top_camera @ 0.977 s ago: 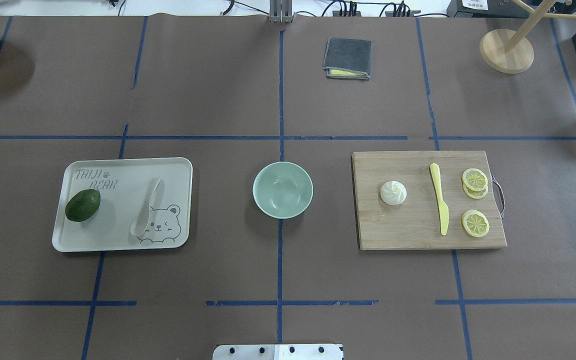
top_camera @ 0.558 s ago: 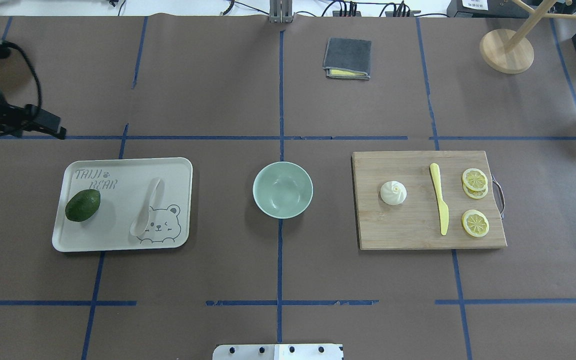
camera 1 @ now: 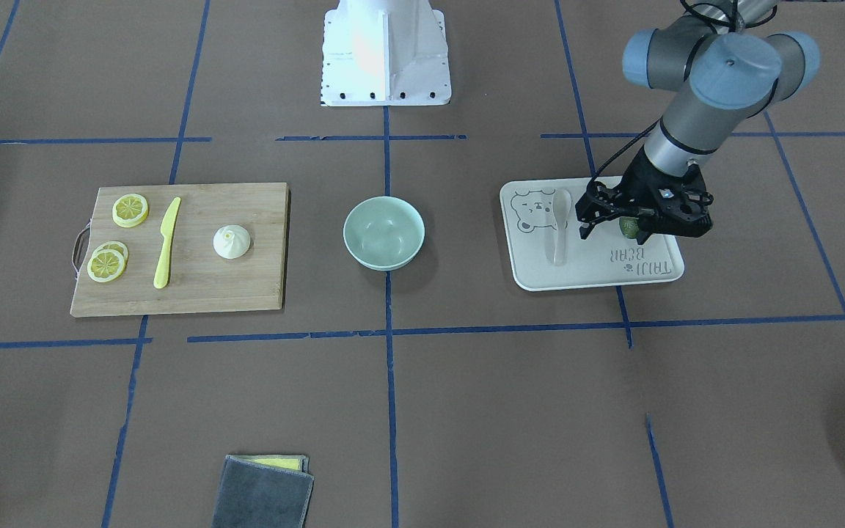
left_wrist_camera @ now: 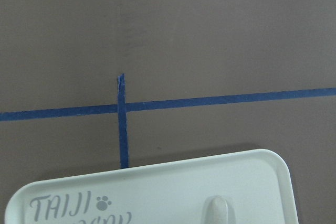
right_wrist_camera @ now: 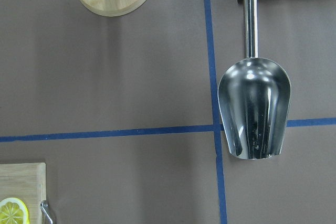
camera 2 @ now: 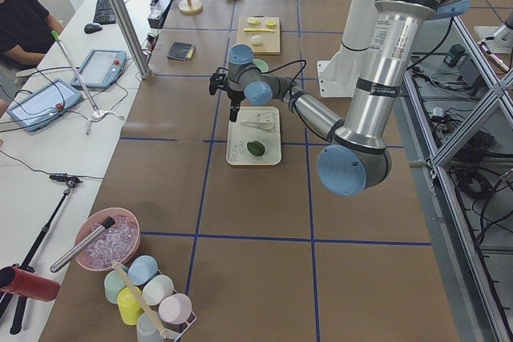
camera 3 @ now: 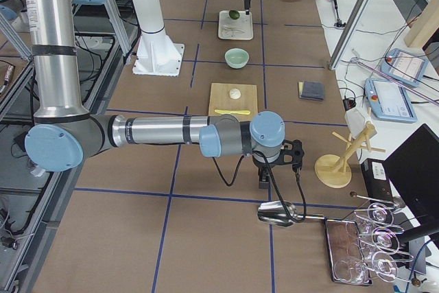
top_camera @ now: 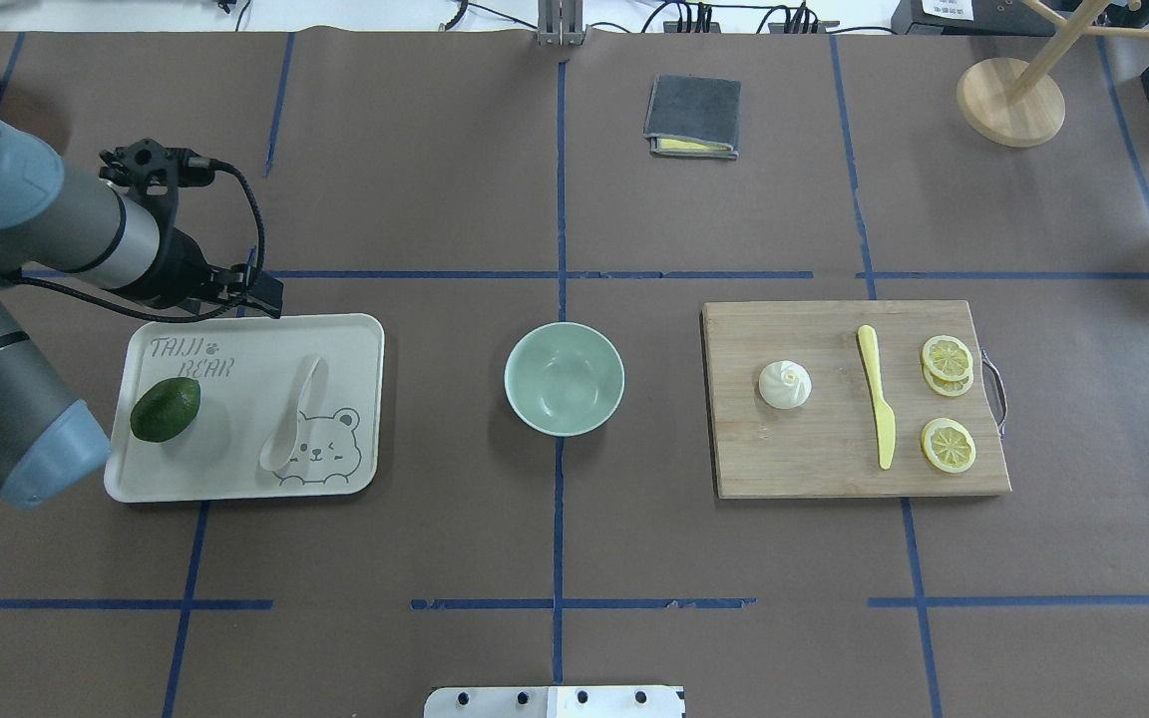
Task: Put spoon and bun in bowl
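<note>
Two arms reach over the tabletop (top_camera: pixel 435 179). The left claw (camera 1: pixel 612 233) hangs spread open, gripping nothing, above the far edge of the bear tray (top_camera: pixel 235 444), where the spoon (top_camera: pixel 293 419) lies near an avocado (top_camera: pixel 165 409). The bun (top_camera: pixel 785 385) sits on the cutting board (top_camera: pixel 804 459), and the bowl (top_camera: pixel 564 379) stands between tray and board. The right claw is spread open, holding nothing.

Tray (top_camera: pixel 235 429), overhead view: grey print "TAIJI" followed by a paw mark, "BEAR" on the line below, far-left corner. Left wrist view shows "TAIJI" again
</note>
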### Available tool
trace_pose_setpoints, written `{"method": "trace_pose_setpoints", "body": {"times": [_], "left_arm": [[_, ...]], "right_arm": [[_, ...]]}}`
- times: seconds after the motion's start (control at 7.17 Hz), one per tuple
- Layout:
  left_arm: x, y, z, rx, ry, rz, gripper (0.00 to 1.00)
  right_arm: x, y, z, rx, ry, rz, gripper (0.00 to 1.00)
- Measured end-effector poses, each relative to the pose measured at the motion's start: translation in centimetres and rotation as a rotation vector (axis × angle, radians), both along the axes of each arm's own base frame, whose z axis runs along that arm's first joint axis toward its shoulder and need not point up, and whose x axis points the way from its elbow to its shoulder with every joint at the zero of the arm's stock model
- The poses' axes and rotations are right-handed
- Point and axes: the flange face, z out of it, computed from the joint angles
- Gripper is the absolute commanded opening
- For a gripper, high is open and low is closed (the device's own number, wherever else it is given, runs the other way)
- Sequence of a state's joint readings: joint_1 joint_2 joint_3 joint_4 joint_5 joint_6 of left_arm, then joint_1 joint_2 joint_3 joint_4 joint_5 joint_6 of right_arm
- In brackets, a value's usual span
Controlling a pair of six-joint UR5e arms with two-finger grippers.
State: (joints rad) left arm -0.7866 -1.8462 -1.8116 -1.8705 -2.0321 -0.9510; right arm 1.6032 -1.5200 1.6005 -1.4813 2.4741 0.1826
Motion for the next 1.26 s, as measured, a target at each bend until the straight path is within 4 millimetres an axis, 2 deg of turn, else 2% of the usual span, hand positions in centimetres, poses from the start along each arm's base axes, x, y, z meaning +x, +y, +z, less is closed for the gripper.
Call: {"method": "trace_pose_setpoints", "body": {"times": [0.28,0.56,0.98,1.26], "left_arm": [[4.2,1.8,0.7,0.020,-0.032,0.029,0.99],[6.8,2.6,2.2,0.025,-0.073,0.045,0.98],[7.9,3.0,3.1,0.028,-0.097,0.049,0.85],[8.0,3.0,3.2,0.028,-0.099,0.051,0.84]], "right_arm": [[-0.7,-0.6,-0.7,0.017,0.000,-0.014,1.00],[-1.8,-2.0,-2.5,0.049,0.002,-0.035,1.00],[-3.6,-3.0,-4.5,0.058,0.003,-0.042,1.00],[-7.1,-4.2,-8.3,0.025,-0.013,-0.021,1.00]]}}
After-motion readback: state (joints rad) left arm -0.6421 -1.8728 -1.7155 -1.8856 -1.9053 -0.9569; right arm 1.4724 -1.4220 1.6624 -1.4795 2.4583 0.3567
